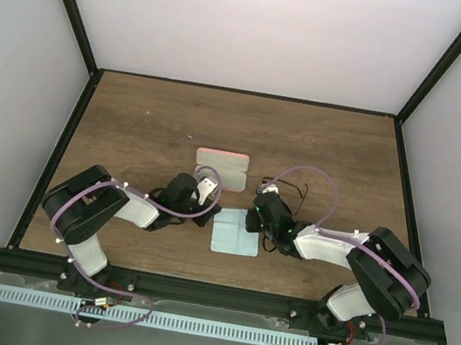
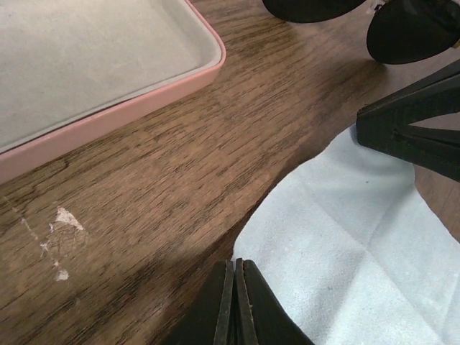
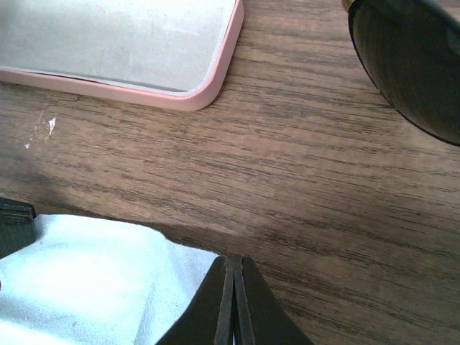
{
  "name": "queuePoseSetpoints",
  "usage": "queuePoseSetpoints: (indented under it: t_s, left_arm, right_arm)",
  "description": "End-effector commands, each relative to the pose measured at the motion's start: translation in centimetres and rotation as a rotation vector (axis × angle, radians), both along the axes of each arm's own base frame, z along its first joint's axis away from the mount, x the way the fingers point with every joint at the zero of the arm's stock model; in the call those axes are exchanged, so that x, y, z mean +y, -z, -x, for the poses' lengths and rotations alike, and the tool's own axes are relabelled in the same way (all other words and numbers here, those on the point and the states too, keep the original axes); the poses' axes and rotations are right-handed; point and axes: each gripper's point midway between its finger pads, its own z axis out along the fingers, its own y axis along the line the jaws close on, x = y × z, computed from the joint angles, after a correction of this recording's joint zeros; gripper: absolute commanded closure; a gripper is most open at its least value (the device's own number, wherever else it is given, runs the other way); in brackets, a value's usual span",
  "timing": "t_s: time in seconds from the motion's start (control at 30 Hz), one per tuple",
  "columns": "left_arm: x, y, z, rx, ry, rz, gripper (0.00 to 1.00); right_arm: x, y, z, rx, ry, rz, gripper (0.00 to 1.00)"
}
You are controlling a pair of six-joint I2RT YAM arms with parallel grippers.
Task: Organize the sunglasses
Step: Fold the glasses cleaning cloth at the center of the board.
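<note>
Sunglasses (image 1: pixel 285 187) lay on the table (image 1: pixel 141 122), just right of the case (image 1: pixel 221 162) and beyond my right wrist, held by neither gripper. Their dark lenses showed at the top edge of both wrist views. The case lay open, pale lining up. The cloth (image 1: pixel 234 231) lay flat between my two grippers. My left gripper (image 2: pixel 235 269) had its jaws pressed together, tips at the cloth's left edge, nothing visible between them. My right gripper (image 3: pixel 231 266) was likewise closed tight at the cloth's right edge.
</note>
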Motion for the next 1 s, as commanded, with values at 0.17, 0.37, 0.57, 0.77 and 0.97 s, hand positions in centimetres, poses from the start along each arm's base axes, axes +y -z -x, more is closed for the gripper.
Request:
queuePoseSetpoints:
  t_s: [0.17,0.37,0.57,0.77,0.97]
  left_arm:
    - [-0.4,-1.1,0.6,-0.006,0.015,0.044,0.96]
    - [-0.6,-1.1,1.1,0.006,0.027,0.046,0.96]
    - [-1.1,-1.4,2.0,0.005,0.053,0.045,0.96]
    - [-0.8,-1.9,1.9,-0.007,0.024,0.039,0.96]
    - [-0.7,-2.2,2.1,-0.005,0.020,0.042,0.96]
  right_arm:
    - [-0.6,-1.0,0.6,-0.031,0.019,-0.006,0.99]
    - [-0.4,-0.7,1.5,-0.033,0.008,0.001,0.99]
    - [-0.5,-0.7,1.9,-0.032,0.008,-0.009,0.99]
    - [-0.8,-1.2,2.2,-0.041,0.012,-0.021,0.99]
    - [-0.6,-1.6,2.6,-0.044,-0.007,-0.049,0.99]
